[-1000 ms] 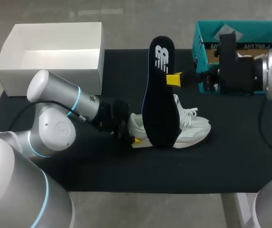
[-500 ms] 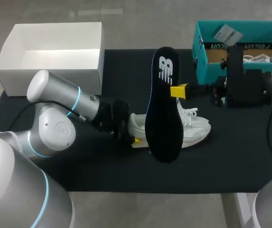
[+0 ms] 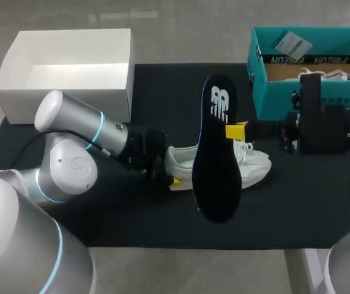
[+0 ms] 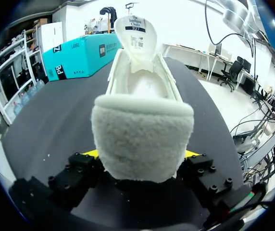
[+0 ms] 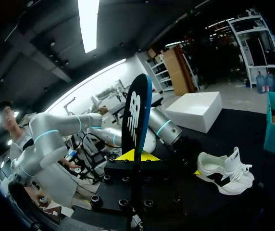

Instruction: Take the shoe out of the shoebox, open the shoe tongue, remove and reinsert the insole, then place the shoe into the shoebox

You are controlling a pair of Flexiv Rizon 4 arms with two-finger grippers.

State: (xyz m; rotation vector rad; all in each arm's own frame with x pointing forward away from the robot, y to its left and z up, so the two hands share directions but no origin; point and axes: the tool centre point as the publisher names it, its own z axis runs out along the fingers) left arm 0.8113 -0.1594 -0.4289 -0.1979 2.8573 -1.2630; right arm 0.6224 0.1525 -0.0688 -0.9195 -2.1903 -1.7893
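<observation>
The white shoe (image 3: 251,166) sits on the black mat (image 3: 101,214) in the middle of the tabletop, with its toe toward the right arm and its tongue standing up. The left fingers (image 3: 174,181) grip its fuzzy heel from both sides. The right fingers (image 3: 236,130) pinch the dark insole (image 3: 216,159) near its middle, holding it on edge in the air over the shoe. A teal shoebox (image 3: 273,101) stands far right and a white box (image 3: 71,86) far left.

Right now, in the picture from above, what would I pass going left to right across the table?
Open white cardboard box → left gripper, clamped on the heel of the white sneaker → upright black insole → right gripper, pinching that insole → teal cardboard shoebox.
</observation>
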